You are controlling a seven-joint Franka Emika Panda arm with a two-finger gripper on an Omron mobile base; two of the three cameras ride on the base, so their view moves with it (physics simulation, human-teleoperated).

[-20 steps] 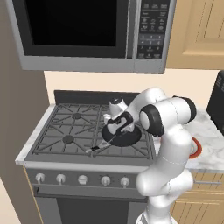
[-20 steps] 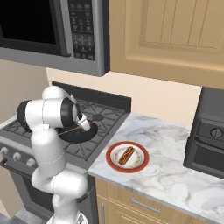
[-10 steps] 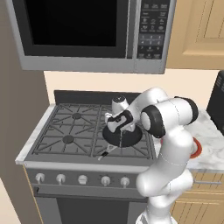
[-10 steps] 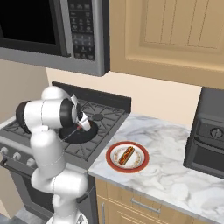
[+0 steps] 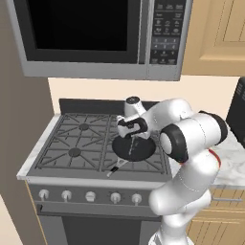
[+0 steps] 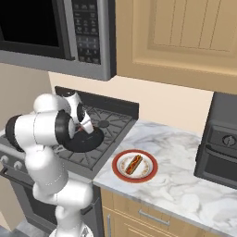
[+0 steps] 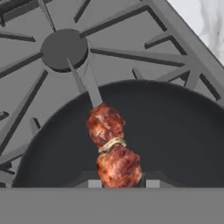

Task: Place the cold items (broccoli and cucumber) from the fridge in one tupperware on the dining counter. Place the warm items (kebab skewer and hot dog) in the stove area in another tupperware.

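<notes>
Browned meat kebab skewer (image 7: 113, 146) with its thin grey stick: I saw it clamped between my claw's (image 7: 120, 183) closed fingertips, its stick pointing away from the claw over the pan's far rim. Round black frying pan (image 7: 175, 135): it lay directly beneath the claw, on the dark grated gas stove (image 5: 81, 143). In the left base view the claw (image 5: 132, 137) sat just above the pan. Hot dog (image 6: 134, 163) on a red-rimmed white plate (image 6: 149, 172): it rested on the marble counter (image 6: 185, 185), well apart from the claw, to its right.
</notes>
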